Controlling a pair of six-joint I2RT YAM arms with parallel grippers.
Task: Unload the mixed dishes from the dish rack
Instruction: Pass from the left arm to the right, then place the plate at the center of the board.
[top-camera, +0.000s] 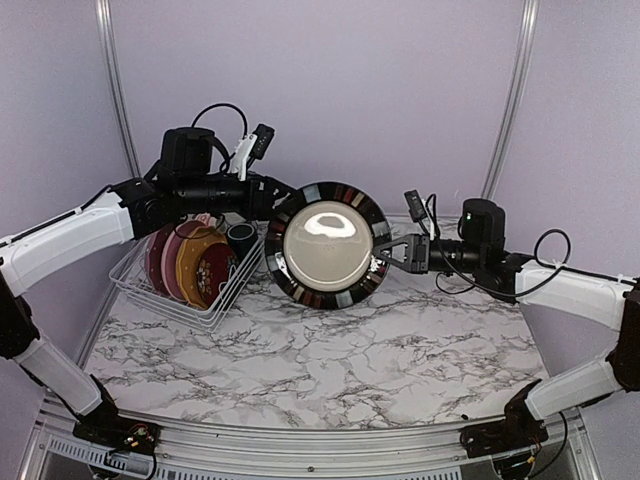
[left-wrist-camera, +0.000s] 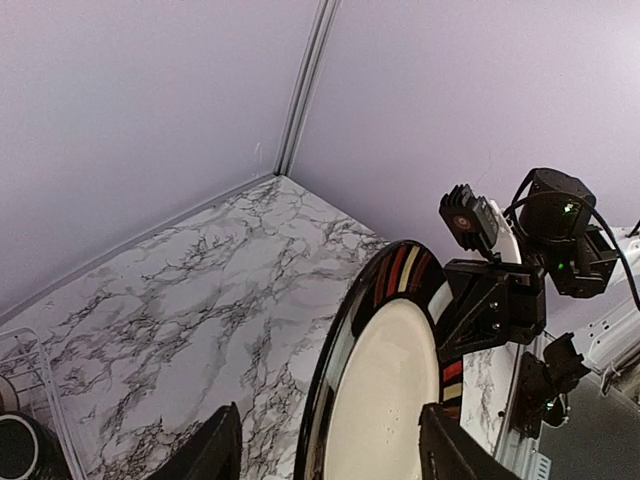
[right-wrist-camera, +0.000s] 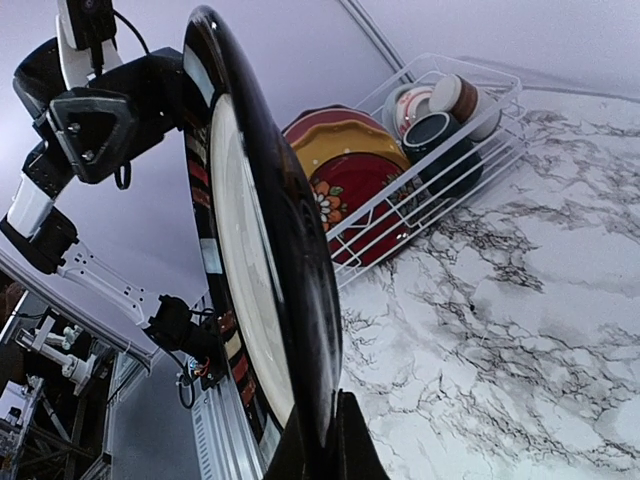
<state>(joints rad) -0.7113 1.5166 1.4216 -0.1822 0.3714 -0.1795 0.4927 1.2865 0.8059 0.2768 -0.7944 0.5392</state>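
Handover in mid-air: black plate (top-camera: 328, 243) hangs upright over the table (top-camera: 400, 350), just right of the dish rack (top-camera: 150, 298). Right gripper (top-camera: 388, 255) pinches its rim; left gripper (top-camera: 277, 207) stands open around it. I fear that single thin pinch slipping and dropping it.

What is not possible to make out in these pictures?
Top view: the left arm covers the far part of the dish rack.
Left wrist view: the edge cuts off all but a rack corner.
Right wrist view: the black plate hides the racked plates' left sides.
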